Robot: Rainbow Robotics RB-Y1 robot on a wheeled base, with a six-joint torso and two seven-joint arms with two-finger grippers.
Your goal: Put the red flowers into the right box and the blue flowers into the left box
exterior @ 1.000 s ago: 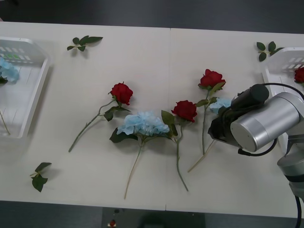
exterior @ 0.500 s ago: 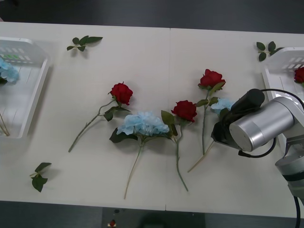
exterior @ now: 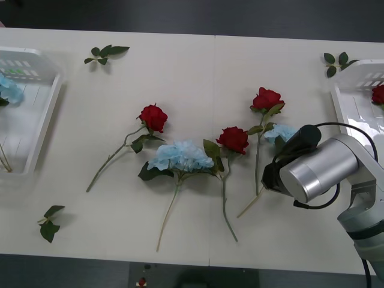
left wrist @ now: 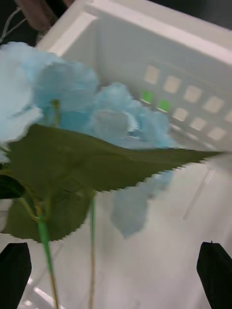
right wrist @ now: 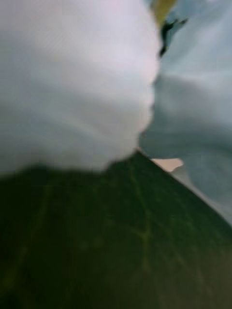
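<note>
Right arm has slid left over one of the blue flowers (exterior: 281, 132) on the table (exterior: 192, 78), hiding my right gripper; grip unreadable. Left gripper (left wrist: 116, 270) open above left box (left wrist: 159, 34), bloom inside.

I see the white table (exterior: 192, 72) carrying three red roses (exterior: 154, 117), blue flowers (exterior: 180, 156), leaf sprigs (exterior: 105, 53), two white baskets (exterior: 36, 129).

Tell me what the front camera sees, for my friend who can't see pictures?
The robot's right arm reaches down over a blue flower on a white table. Three red roses and another blue flower lie mid-table, with a white box at the left edge and another at the right.
</note>
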